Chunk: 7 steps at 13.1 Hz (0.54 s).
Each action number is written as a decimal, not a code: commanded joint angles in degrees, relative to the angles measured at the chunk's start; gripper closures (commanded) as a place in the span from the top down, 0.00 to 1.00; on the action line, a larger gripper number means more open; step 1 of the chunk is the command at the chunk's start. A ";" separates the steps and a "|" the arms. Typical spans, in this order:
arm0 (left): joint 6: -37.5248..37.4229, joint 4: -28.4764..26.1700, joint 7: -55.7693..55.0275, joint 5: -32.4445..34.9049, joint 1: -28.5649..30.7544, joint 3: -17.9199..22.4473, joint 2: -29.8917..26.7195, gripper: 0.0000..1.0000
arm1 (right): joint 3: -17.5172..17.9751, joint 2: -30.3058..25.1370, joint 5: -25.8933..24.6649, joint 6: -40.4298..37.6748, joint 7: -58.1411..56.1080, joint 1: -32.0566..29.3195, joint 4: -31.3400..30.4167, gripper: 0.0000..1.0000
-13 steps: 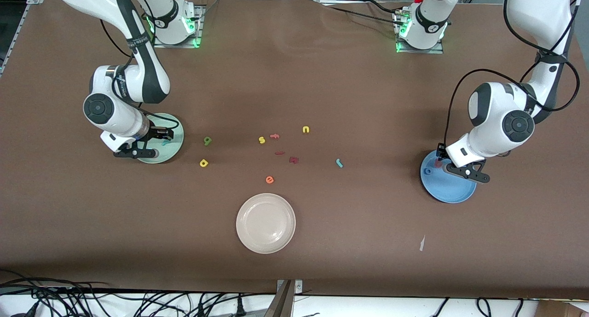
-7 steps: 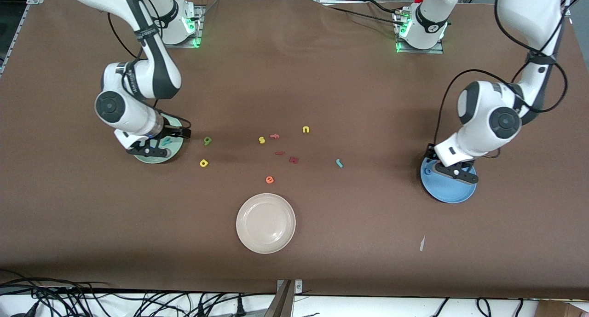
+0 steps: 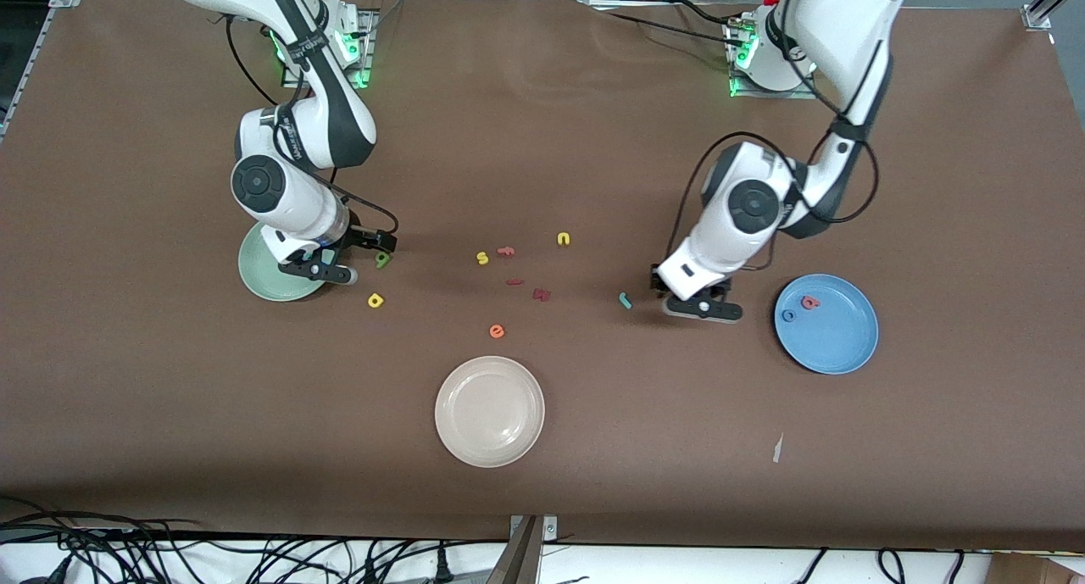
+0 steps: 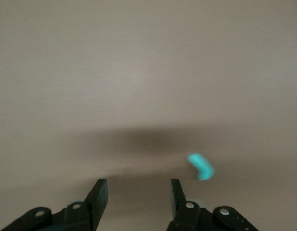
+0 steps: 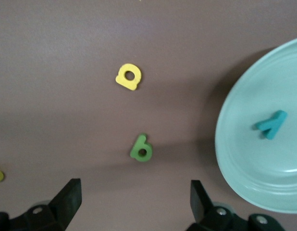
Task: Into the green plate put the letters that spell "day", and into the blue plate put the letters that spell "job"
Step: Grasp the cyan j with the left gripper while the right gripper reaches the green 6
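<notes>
Front view: empty half-open left claw [image 3: 691,300] hovers beside teal "j" [image 3: 625,300]; wide right claw [image 3: 360,258] by green "b" [image 3: 382,259]

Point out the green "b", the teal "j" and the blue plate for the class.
green "b" [image 5: 141,148], right wrist view, on its round body.
teal "j" [image 3: 625,300], front view, on its stem.
blue plate [image 3: 835,342], front view, on its bare floor.

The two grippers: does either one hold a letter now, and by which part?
Nothing is held. The left gripper and the right gripper both show open jaws with only bare table between the left pair and the green "b" between the right pair.
</notes>
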 commanded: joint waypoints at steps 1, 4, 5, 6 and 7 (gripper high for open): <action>-0.54 5.85 -5.80 -1.26 -2.26 0.74 4.63 0.61 | 0.50 3.31 1.49 3.85 0.43 0.24 -0.03 0.99; -0.37 8.40 -9.50 -1.08 -4.80 1.00 8.06 0.61 | 0.94 5.95 2.19 7.62 2.44 0.67 -0.20 0.92; 0.68 8.41 -10.37 -1.00 -5.42 1.09 8.59 0.61 | 1.73 6.39 2.28 8.51 2.89 0.68 -0.38 0.92; 1.91 8.32 -10.91 -1.00 -5.95 1.01 9.20 0.61 | 1.82 6.66 2.28 8.78 3.76 0.68 -0.38 0.91; 2.09 8.32 -11.43 -1.00 -6.39 1.01 9.56 0.61 | 1.91 6.66 2.28 8.78 4.03 0.68 -0.38 0.88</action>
